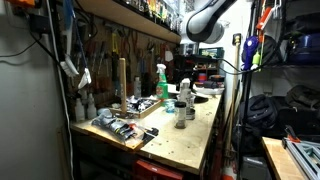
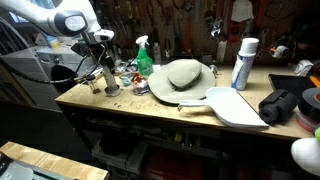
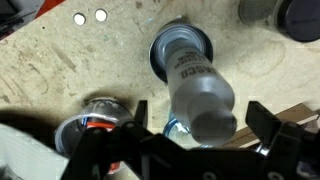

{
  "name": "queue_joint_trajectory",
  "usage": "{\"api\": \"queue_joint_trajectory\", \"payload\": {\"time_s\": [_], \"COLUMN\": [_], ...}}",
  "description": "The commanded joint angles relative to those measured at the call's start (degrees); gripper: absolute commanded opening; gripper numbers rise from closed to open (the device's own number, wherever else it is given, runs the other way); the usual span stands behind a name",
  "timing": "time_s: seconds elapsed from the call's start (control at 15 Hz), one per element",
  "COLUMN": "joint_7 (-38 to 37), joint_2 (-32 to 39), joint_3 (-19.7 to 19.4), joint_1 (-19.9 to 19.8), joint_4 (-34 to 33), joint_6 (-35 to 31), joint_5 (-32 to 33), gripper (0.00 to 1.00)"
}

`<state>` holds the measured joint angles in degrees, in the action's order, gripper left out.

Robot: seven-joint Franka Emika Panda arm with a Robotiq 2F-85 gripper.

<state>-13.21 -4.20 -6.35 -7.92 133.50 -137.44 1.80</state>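
Note:
My gripper (image 3: 200,116) hangs open over a grey bottle (image 3: 190,70) that stands upright on the scratched wooden workbench (image 3: 70,70). The bottle's top sits between the two black fingers, with a gap on each side. In an exterior view the gripper (image 2: 104,62) is above the bottle (image 2: 110,84) near the bench's end. It also shows in an exterior view (image 1: 186,52), under the white arm. A clear blue-tinted ring lies just behind the bottle's top in the wrist view.
An open clear tub with red and blue things inside stands close beside the bottle. A green spray bottle (image 2: 145,55), a tan hat (image 2: 185,73), a white scoop (image 2: 236,106) and a white-and-blue can (image 2: 243,62) sit on the bench. A tray of tools (image 1: 125,126) lies near its edge.

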Motion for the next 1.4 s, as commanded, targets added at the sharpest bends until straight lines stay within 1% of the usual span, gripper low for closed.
{"api": "queue_joint_trajectory", "payload": {"time_s": [0.0, 0.07, 0.2, 0.47, 0.53, 0.67, 0.73, 0.8, 0.87, 0.93, 1.0, 1.07, 1.2, 1.33], "joint_7": [-4.94, -5.85, -3.47, 2.37, 3.03, 4.14, 4.2, 3.44, 3.46, 3.89, 3.88, 4.0, 4.33, 4.9], "joint_2": [-1.07, -1.21, -2.2, -2.79, -2.66, -2.22, -2.1, -2.09, -2.2, -2.48, -2.65, -2.91, -3.68, -5.96], "joint_3": [0.46, 0.52, 0.46, 0.31, 0.35, 0.41, 0.47, 0.55, 0.55, 0.49, 0.48, 0.51, 0.54, 0.36], "joint_1": [-0.28, -0.3, 0.05, 0.75, 0.85, 1.02, 1.04, 0.96, 0.97, 1.02, 1.04, 1.08, 1.07, 0.79], "joint_4": [1.57, 1.58, 2.11, 2.87, 2.9, 3.06, 3.24, 3.49, 3.69, 3.88, 3.92, 3.94, 3.74, 2.85], "joint_6": [-1.97, -1.24, 0.53, 1.57, 1.75, 2.0, 2.08, 1.83, 1.59, 1.34, 1.21, 1.1, 2.05, 4.23], "joint_5": [6.17, 7.8, 7.72, 3.32, 2.93, 2.24, 2.2, 2.81, 2.58, 1.96, 1.61, 1.4, 1.43, 2.04], "gripper": [1.0, 1.0, 1.0, 1.0, 0.98, 0.73, 0.7, 0.63, 0.53, 0.46, 0.37, 0.31, 0.31, 0.31]}}
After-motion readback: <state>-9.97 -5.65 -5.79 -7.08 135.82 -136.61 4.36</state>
